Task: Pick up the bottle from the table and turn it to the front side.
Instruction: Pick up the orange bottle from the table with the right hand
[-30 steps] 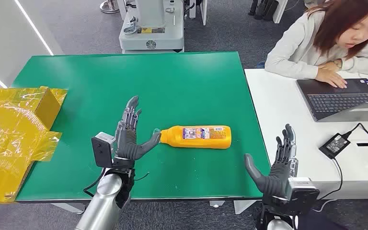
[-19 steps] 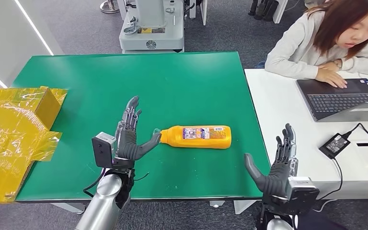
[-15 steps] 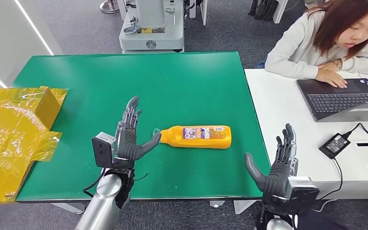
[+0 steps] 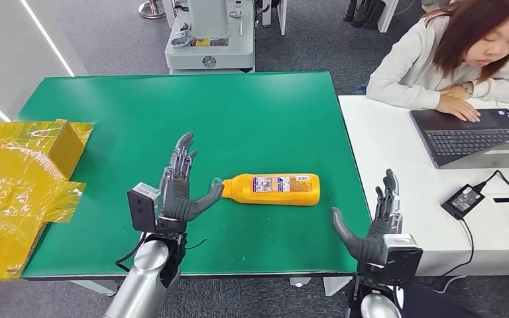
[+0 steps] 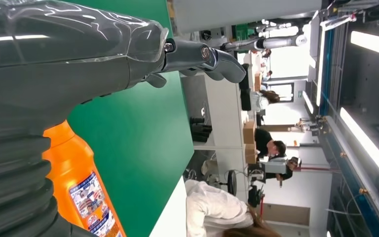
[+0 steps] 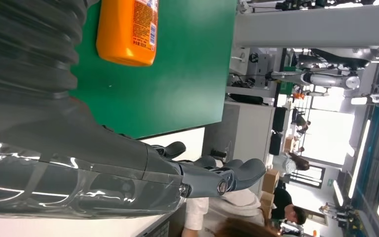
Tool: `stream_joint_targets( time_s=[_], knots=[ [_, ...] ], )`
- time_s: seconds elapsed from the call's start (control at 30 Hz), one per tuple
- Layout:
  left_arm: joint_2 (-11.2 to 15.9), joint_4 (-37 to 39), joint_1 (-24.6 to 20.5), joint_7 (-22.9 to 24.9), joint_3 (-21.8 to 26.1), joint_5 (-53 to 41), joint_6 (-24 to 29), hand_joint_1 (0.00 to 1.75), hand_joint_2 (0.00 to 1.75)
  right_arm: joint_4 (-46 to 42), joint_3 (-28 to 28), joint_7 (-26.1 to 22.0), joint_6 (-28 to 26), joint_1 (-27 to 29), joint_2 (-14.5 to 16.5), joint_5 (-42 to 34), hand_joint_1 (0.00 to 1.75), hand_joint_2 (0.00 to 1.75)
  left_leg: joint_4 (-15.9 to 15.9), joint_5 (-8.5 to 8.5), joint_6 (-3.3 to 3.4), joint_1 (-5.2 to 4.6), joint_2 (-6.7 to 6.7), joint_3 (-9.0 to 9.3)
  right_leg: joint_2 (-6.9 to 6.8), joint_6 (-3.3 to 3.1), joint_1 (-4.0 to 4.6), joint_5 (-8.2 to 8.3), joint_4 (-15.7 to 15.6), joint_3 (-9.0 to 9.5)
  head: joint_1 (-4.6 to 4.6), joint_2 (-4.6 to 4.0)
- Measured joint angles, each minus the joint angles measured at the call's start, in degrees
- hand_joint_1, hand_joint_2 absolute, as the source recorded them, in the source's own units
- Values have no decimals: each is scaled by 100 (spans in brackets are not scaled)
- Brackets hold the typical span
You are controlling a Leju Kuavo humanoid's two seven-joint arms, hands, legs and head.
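The left hand (image 4: 179, 192) is held upright over the green table top (image 4: 172, 112), fingers spread and empty, with the thumb reaching toward the cap end of the orange plastic bottle with a printed label (image 4: 272, 189). The bottle is lying on its side just beside that thumb; whether the two are touching cannot be told. Its length runs across the space between the two hands, cap toward the left hand and flat base toward the right, so it appears placed to be closed on from both ends or scooped up from the cap. It has not been lifted or turned.

Well out beyond the back of the left hand, an open box wrapped in yellow film (image 4: 23, 182) sits at the table's edge; its contents cannot be made out.

The right hand (image 4: 374, 228) is raised past the bottle's base, near the table's corner, fingers apart and holding nothing, palm facing the bottle.
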Motion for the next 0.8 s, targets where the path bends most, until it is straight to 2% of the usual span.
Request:
stream_joint_targets(
  time_s=[0.2,0.4,0.6,0.8],
  knots=[
    [-50,167,-28,-195,0,38,54,0,175,737,-109,157,272,-631,-21,958,0,175,1,2,-2,0,2,2,3,-1,0,2,0,0,0,0],
    [-67,459,-102,-310,0,182,57,0,175,1617,-87,388,1016,-1432,-251,1596,0,175,1,3,-3,0,1,0,2,-2,0,3,1,0,0,0],
    [-48,726,-154,-421,-2,347,91,0,175,2545,358,570,2295,-2285,-532,2125,0,175,2,4,-3,0,3,0,6,-4,0,5,3,-3,0,0],
    [-34,1140,-308,-487,-32,529,188,0,175,3582,1224,650,3588,-3315,-647,2392,0,175,2,7,-5,1,3,0,6,-5,1,6,7,-6,-1,0]
  ],
)
